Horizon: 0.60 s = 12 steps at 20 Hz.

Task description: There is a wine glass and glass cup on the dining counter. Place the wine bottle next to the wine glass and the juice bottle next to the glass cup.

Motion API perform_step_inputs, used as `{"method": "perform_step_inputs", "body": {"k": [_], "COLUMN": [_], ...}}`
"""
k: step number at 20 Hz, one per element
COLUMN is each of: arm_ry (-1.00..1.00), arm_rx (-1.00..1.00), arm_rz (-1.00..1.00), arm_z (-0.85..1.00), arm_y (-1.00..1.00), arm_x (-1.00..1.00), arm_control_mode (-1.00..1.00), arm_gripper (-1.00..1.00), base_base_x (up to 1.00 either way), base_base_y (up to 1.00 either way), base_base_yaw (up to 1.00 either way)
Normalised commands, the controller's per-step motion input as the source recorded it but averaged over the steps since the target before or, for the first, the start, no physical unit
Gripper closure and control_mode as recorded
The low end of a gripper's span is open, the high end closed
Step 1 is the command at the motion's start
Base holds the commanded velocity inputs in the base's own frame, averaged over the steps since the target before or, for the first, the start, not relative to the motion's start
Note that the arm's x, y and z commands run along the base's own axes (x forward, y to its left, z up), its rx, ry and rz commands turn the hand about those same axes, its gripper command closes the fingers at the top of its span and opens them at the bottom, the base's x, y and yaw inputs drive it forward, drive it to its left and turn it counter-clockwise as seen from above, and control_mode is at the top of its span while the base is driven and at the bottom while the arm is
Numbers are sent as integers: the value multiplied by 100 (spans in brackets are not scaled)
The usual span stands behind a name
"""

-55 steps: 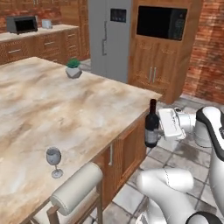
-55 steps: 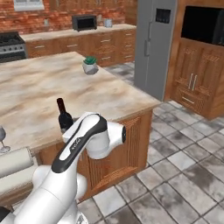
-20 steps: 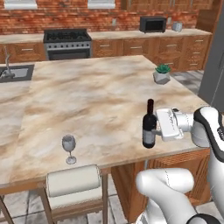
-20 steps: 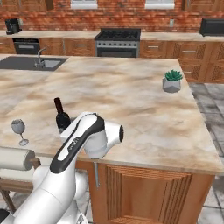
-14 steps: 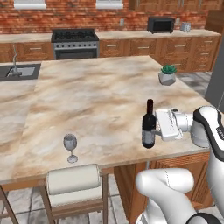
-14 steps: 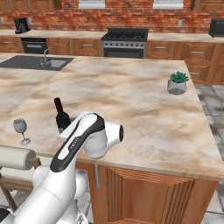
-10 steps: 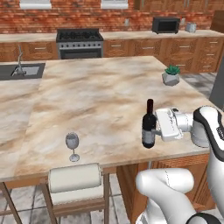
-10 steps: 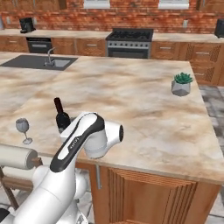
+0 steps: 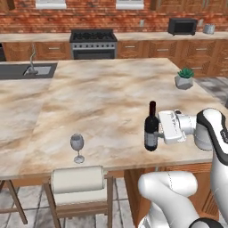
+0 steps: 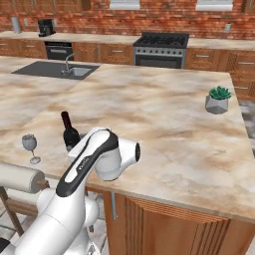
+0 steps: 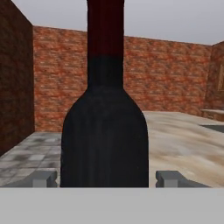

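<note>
Firmly, the hand [image 9: 156, 130] grips the upright wine bottle [image 9: 151, 128] between its fingers [image 11: 168, 178].

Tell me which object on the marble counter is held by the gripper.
The slim dark wine bottle, between the gripper fingers; the clear stemmed wine glass and potted plant stand apart.

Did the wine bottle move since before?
Yes. The wine bottle was off the counter, past its corner; now it's over it, nearer the wine glass.

No text legible (label too small).
</note>
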Motion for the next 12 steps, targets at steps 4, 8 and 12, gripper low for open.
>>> {"method": "perform_step_inputs", "body": {"k": [4,8,12], "arm_ry": [0,0,0], "arm_rx": [0,0,0], "arm_rz": [0,0,0], "arm_z": [0,0,0], "arm_y": [0,0,0], "arm_x": [0,0,0], "arm_control_mode": [100,100,100], "arm_gripper": [100,100,100], "base_base_x": [77,75,68], "base_base_y": [-3,-4,-1], "base_base_yaw": [18,18,20]}}
